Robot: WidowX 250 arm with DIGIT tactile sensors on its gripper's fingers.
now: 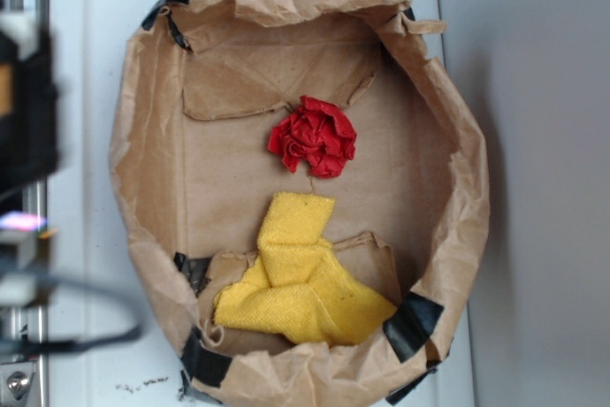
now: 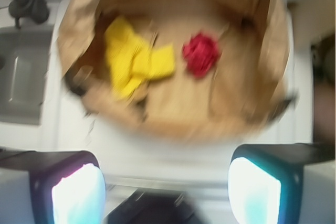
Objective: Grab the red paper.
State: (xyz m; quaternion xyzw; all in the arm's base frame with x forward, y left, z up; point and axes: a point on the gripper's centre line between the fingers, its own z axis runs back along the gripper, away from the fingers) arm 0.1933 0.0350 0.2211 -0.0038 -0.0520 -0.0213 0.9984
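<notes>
The red paper (image 1: pixel 314 136) is a small crumpled wad lying on the floor of the brown paper bag (image 1: pixel 143 140), a little above the bag's middle. In the blurred wrist view it shows as a red ball (image 2: pixel 201 53) right of the yellow cloth. My gripper (image 2: pixel 165 190) is open and empty, its two pale pads (image 2: pixel 77 195) wide apart at the bottom of the wrist view, high above the white surface and short of the bag's near rim. In the exterior view only a blurred dark arm part (image 1: pixel 27 111) shows at the left edge, outside the bag.
A yellow woven cloth (image 1: pixel 300 283) lies folded in the bag below the red paper, left of it in the wrist view (image 2: pixel 134 61). Black tape (image 1: pixel 413 323) patches the bag's rim. The bag stands on a white surface (image 1: pixel 86 45). A grey sink (image 2: pixel 21 72) is at the left of the wrist view.
</notes>
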